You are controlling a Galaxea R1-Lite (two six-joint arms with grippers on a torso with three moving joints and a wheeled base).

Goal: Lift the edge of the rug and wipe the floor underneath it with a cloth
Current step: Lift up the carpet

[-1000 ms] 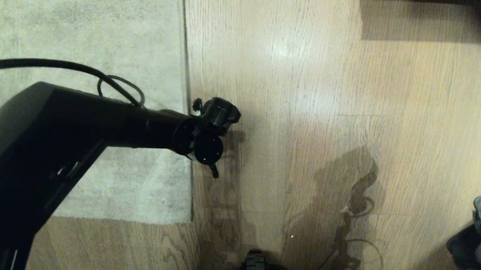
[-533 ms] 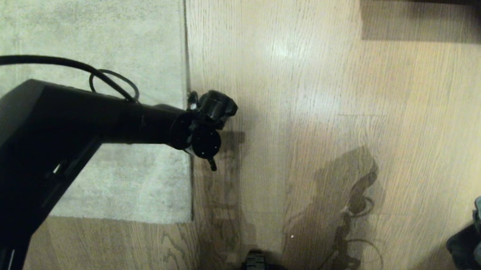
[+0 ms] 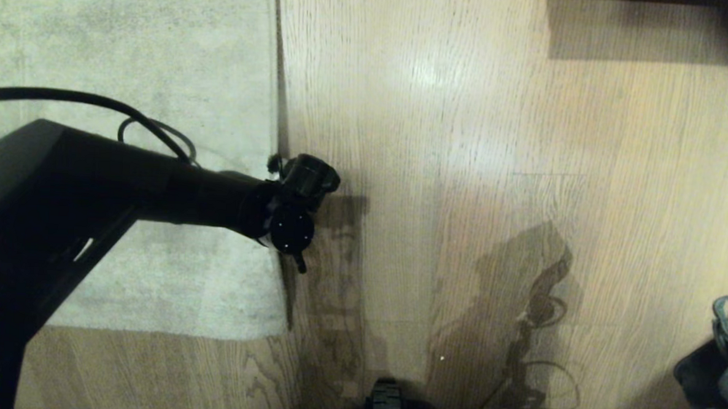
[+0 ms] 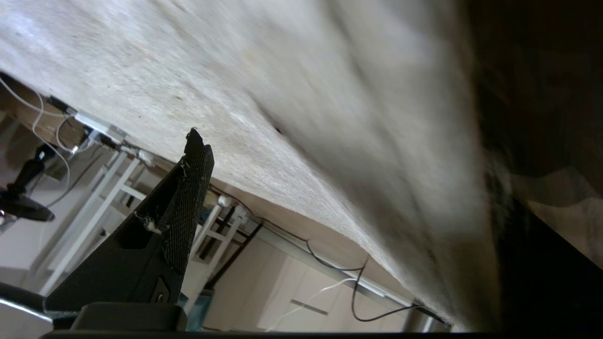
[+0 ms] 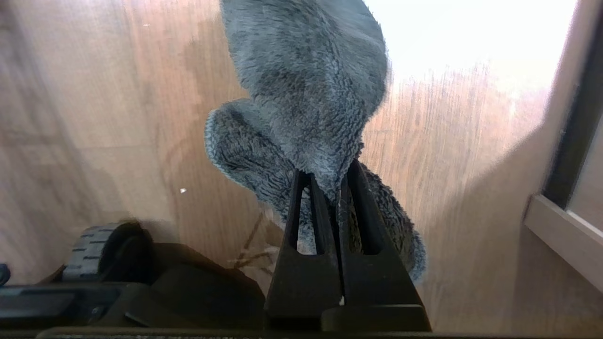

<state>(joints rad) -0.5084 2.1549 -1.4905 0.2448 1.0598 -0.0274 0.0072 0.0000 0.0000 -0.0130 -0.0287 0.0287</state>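
Left gripper (image 4: 330, 155): I see it down at the rug edge (image 3: 279, 127), wrist over the border line in the head view; fingers wide apart, one mesh-padded finger (image 4: 191, 197) clear in the wrist view, the other probably the dark blur on the opposite side.
Rug edge: straight border runs up the picture, square corner (image 3: 282, 330) near the base; the pale rug (image 3: 131, 47) fills the left gripper's wrist view, tilted, pile close to the lens.
Right gripper (image 5: 335, 181): parked low at my right side, fingers pinched together on the cloth (image 5: 306, 89).
Cloth: grey-teal fuzzy rag, hanging from the right gripper above the floor (image 3: 496, 142).
Floor: light wood planks, glare patch, arm shadows.
Base wheel (image 3: 386, 405): bottom centre.
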